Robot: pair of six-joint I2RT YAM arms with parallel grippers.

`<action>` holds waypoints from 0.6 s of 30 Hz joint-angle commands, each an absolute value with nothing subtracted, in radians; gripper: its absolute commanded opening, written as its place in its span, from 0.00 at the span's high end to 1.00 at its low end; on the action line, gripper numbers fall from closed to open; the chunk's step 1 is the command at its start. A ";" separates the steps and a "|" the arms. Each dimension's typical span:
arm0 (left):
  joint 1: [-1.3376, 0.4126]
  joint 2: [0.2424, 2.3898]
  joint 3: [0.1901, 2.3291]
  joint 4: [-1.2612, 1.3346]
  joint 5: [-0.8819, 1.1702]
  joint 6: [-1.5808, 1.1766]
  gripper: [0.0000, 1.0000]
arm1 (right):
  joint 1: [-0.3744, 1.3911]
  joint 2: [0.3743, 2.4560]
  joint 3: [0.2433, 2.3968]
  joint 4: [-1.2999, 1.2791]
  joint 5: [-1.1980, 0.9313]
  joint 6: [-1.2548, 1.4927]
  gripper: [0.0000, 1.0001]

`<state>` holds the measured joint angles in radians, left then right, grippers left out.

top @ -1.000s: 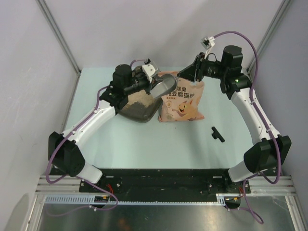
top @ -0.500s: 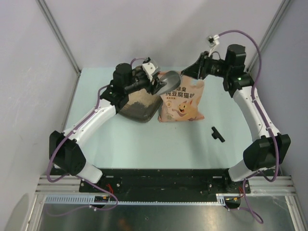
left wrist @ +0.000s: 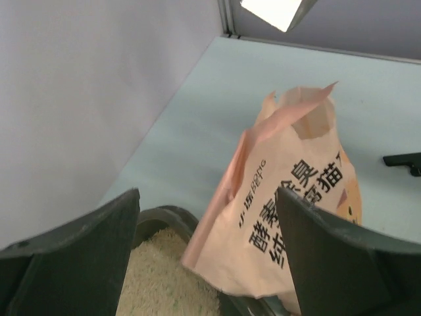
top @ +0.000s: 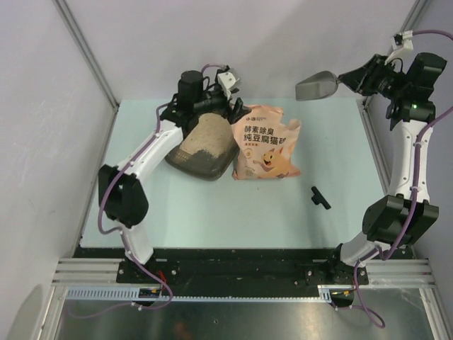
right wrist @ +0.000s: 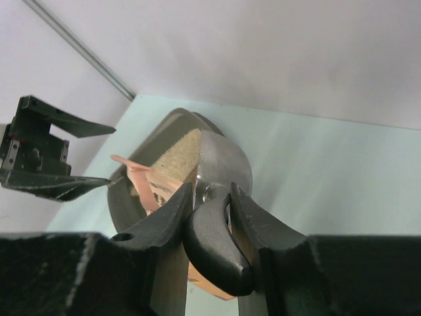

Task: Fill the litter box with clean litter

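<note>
- The left gripper [left wrist: 207, 197] is hanging with its 2 fingers wide apart, gripping nothing.
- The litter box [top: 205, 173] is lying just beneath it, holding the clean litter [top: 205, 138]; the pink bag [top: 267, 145] is standing just beyond.
- The right gripper [right wrist: 212, 191] is clamping the metal scoop [top: 316, 86] by its handle, raised, with the box well apart from it.

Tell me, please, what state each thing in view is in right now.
litter box: on the table, partly filled.
clean litter: heaped in the litter box.
bag: top open, upright against the litter box.
scoop: held in the air, off the table.
right gripper: shut on the scoop's handle.
left gripper: open, holding nothing.
black part: lying loose on the table.
</note>
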<state>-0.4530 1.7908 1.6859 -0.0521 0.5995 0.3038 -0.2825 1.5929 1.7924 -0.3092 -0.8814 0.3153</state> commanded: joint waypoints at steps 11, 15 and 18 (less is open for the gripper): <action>-0.465 1.921 1.825 -0.262 0.843 0.423 0.52 | -0.071 1.557 1.930 -0.722 -0.759 -0.241 1.00; -0.469 1.884 1.806 -0.279 0.906 0.375 0.94 | -0.028 1.603 2.040 -0.870 -0.726 -0.360 1.00; -0.477 1.835 1.757 -0.279 0.934 0.351 1.00 | -0.020 1.614 2.083 -0.933 -0.712 -0.417 1.00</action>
<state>-0.4599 1.9297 1.7710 -0.2569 0.8143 0.3500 -0.0246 1.6123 1.9972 -0.8215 -0.7391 -0.2707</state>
